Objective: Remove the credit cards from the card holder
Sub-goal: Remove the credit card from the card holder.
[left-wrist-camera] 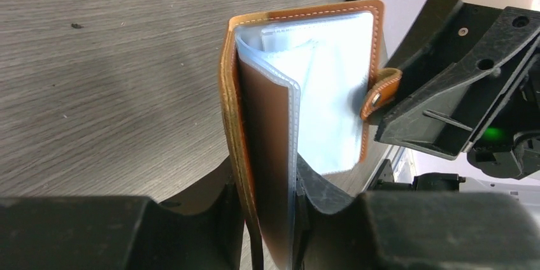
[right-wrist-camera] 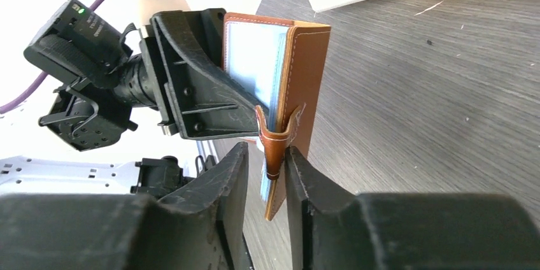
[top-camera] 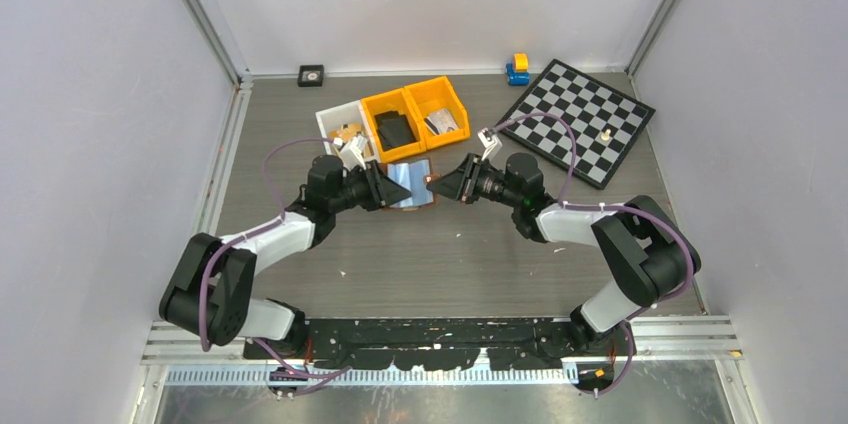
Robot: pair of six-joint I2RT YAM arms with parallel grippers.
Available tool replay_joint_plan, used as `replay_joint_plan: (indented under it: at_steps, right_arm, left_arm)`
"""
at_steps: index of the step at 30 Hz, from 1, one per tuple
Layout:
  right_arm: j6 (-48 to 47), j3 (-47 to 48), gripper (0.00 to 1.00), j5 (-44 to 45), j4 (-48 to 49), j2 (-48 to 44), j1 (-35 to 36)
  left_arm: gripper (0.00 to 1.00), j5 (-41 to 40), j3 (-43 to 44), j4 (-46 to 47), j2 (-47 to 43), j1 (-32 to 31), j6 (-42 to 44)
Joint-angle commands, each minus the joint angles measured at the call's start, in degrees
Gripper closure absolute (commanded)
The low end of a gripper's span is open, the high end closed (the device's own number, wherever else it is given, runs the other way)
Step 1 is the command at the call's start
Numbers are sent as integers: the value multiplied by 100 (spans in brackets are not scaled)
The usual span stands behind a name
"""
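Fingers [left-wrist-camera: 207, 209] of left gripper [left-wrist-camera: 266, 187] clenched on card holder [left-wrist-camera: 270, 117]: tan stitched leather cover, glossy clear sleeves between them; right gripper [right-wrist-camera: 275, 162] open around rounded snap strap [right-wrist-camera: 274, 139].

Inside the card holder [left-wrist-camera: 267, 130], glare hides any credit cards; its lower end is buried in the left gripper [left-wrist-camera: 267, 184]. On the chessboard [top-camera: 560, 104], right half, sits a speck [top-camera: 607, 132], perhaps a pawn.

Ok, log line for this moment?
left tool: shut on card holder cover | right tool: part open around snap strap | holder: open, clear sleeves fanned | cards: cannot tell in sleeves
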Motion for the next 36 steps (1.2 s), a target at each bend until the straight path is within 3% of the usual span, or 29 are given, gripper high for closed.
replay_joint_plan:
  at_steps: [1,4,7,14,17,21,24,28,33,36]
  right_arm:
    - [-264,266,63,172,-126,-200,34]
    - [-339,338,58,188,-327,-163,42]
    - [-335,368,60,168,-338,-113,51]
    - [-335,380,92,171,-380,-192,59]
    - [-373,354,99,284,-471,-255,53]
    - [-467,287,99,458,-595,-423,51]
    - [-546,285,100,591,-756,-484,52]
    - [-555,302,100,602,-799,-469,52]
    - [-546,349,100,513,-786,-399,52]
    - [-512,353,100,435,-720,-357,52]
  left_arm:
    - [72,85,18,306,-349,29,51]
    - [72,112,-6,357,-391,28,37]
    - [72,166,-2,416,-343,29,-8]
    - [70,95,-15,360,-393,54,-14]
    - [60,-296,-16,-105,-543,126,62]
    - [45,-1393,86,-1377,-818,322,196]
    - [38,-1546,40,-1620,-927,563,89]
    - [23,-1452,-153,-1346,-1137,661,-6]
    - [2,-400,-485,41,-1093,653,-310]
    - [0,18,-515,669,-913,642,-472]
